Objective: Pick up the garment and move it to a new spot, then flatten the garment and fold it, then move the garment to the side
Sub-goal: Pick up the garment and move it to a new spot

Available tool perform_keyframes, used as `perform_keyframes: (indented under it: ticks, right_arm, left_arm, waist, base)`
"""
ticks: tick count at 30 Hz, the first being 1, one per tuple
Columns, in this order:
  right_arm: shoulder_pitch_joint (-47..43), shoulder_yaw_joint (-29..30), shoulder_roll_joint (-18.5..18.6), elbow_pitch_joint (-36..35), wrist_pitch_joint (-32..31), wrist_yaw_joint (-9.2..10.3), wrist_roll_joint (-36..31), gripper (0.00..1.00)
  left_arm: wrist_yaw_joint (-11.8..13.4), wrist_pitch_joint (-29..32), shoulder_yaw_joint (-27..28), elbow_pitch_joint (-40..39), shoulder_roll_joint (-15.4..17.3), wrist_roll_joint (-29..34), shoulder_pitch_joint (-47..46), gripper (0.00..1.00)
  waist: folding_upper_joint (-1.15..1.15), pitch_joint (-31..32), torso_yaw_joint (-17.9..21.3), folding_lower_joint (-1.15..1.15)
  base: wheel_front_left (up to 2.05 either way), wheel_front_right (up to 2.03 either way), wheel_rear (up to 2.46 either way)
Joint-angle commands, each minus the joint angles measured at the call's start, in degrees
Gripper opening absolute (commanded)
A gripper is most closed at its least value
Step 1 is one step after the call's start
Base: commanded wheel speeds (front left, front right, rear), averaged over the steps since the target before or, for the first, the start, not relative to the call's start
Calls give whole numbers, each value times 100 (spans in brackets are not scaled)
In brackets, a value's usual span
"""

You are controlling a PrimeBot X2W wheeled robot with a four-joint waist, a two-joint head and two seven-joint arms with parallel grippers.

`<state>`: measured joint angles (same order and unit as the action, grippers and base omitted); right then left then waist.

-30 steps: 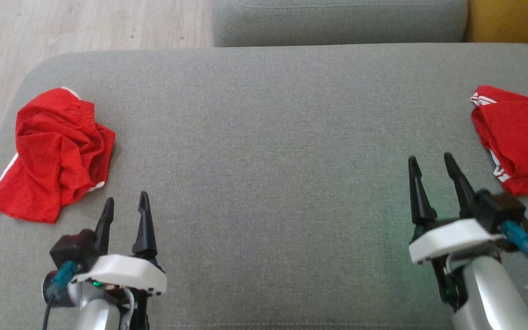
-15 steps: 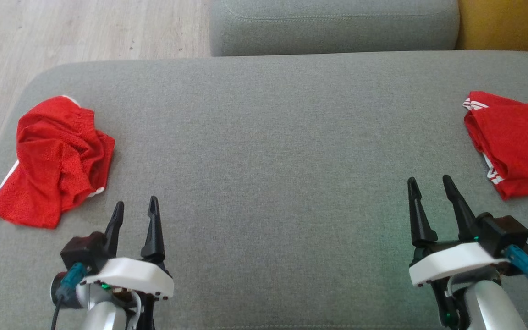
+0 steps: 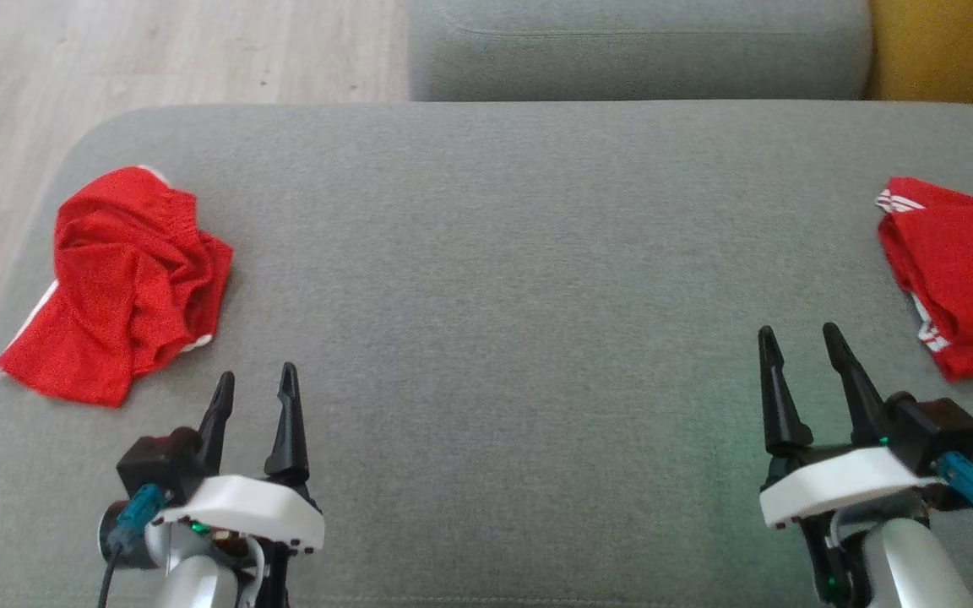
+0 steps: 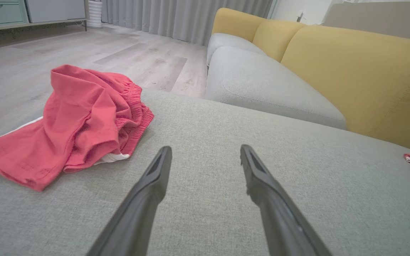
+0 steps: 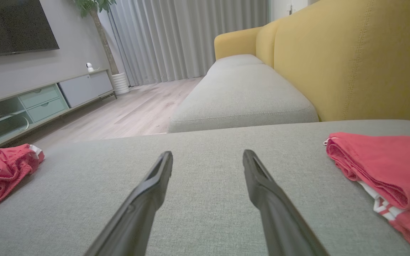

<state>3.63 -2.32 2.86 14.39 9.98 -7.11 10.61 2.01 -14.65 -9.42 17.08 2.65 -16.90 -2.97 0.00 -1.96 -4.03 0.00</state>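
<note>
Under me spreads a wide grey sofa cushion (image 3: 520,253), which carries everything I am working with. Past its far edge sits a second grey cushion (image 3: 638,51), with a yellow backrest (image 3: 951,51) to its right and pale wooden floor (image 3: 157,51) to its left.

The crumpled red garment (image 3: 123,287) lies on the wide cushion near its left end. It is bunched into loose folds, its elastic waistband is turned up toward the far side, and a white trim peeks out at the edges. The folded red garment (image 3: 968,287) lies at the opposite, right end of the same cushion, stacked in neat layers with white stripes at its near corner. The two are well apart, with bare grey fabric between them.

My left pincer (image 3: 257,373) hangs above the cushion just to the near right of the crumpled garment, not touching it. Its fingers are spread apart and hold nothing. My right pincer (image 3: 796,330) hangs near the folded garment, to its left and clear of it. It is likewise spread wide and empty.
</note>
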Motion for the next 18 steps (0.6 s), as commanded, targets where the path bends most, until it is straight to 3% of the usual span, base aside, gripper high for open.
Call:
perform_keyframes:
  ticks: [1,18]
  right_arm:
    - [51,-105,2,-210,-29,-37,-29,100]
    - [-35,-256,2,-248,-41,-37,29,100]
  left_arm:
    - [9,-35,146,-143,23,-57,-206,100]
    - [-21,-35,290,-224,29,67,-153,100]
  waist:
    - [0,14,-120,0]
    - [0,97,-2096,0]
  base:
    - [0,0,0]
    - [0,0,0]
